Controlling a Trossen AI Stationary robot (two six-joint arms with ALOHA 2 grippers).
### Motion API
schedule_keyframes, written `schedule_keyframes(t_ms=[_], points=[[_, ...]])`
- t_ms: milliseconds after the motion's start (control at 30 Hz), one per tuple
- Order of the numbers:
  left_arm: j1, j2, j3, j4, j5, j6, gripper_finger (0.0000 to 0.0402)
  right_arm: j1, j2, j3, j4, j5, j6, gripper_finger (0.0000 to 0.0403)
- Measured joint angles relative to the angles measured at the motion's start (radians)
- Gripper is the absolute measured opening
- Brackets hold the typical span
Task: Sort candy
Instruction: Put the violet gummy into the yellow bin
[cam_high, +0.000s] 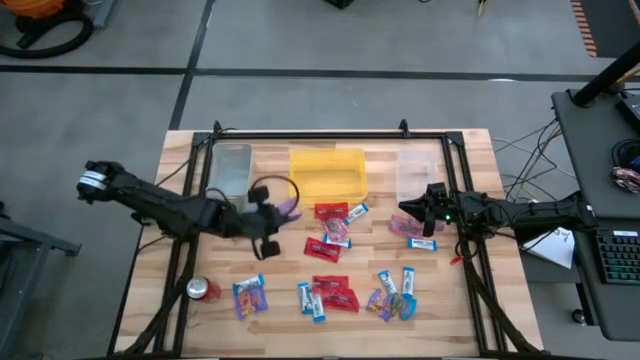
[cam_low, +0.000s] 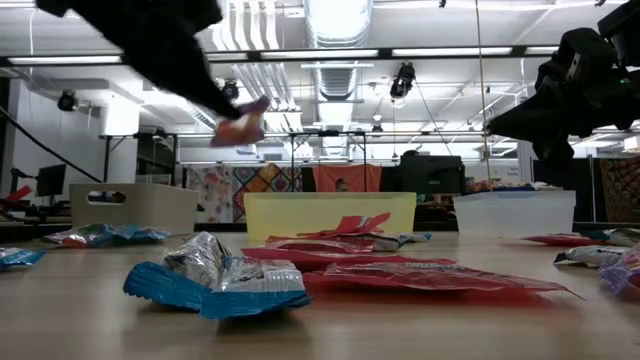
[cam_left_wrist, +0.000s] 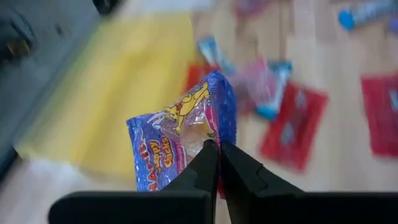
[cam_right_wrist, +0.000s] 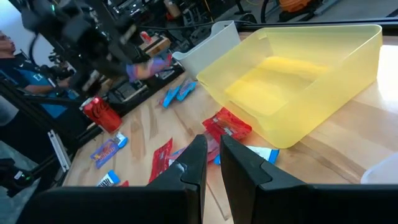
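Left wrist view: the left gripper (cam_left_wrist: 217, 149) has its jaws pressed together on the lower edge of a purple multicolour packet (cam_left_wrist: 180, 140). The packet stands up and away from the jaw tips, its long axis running roughly in line with the fingers, so it lies directly ahead of the jaws and is carried clear of the table.

Beyond the packet, on the same view, the yellow bin (cam_left_wrist: 118, 93) lies ahead and to one side, apart from it. Red packets and blue-and-white bars lie loose on the table (cam_left_wrist: 348, 56) past it.

High view: the left gripper (cam_high: 268, 222) hangs just short of the yellow bin (cam_high: 327, 173), with the clear bin (cam_high: 232, 168) beside it on the far row. Which bin this packet belongs in cannot be judged from the frames. The relation that governs the coming move is that of the two bins only the yellow one lies onward from the jaws, nearer to the packet's free end.

The right gripper (cam_high: 425, 208) waits at the far right near a second clear bin (cam_high: 418, 172); its jaws are almost closed and hold nothing. The remaining candy (cam_high: 330, 295) is scattered across the middle and near part of the table, some of it close to the left jaws. A red soda can (cam_high: 203, 290) stands at the near left.
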Motion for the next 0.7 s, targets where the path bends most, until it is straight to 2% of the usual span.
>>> schedule_keyframes(t_ms=[100,300,467,600,700], points=[[0.077,0.009,0.014,0.099,0.025,0.138,0.0,0.0,0.0,0.0,0.0,0.0,0.0,0.0038],[0.302,0.109,0.058,0.243,0.214,0.359,0.0,0.0,-0.001,0.0,0.001,0.0,0.0,0.0038],[0.482,0.255,0.146,0.249,0.352,0.467,0.0,0.0,-0.001,0.0,0.001,0.0,0.0,0.0038],[0.562,0.374,0.226,0.218,0.447,0.546,0.0,0.0,-0.001,0.0,0.001,0.0,0.0,0.0038],[0.598,0.455,0.286,0.156,0.471,0.588,0.0,0.0,-0.001,0.0,0.001,0.0,0.0,0.0038]])
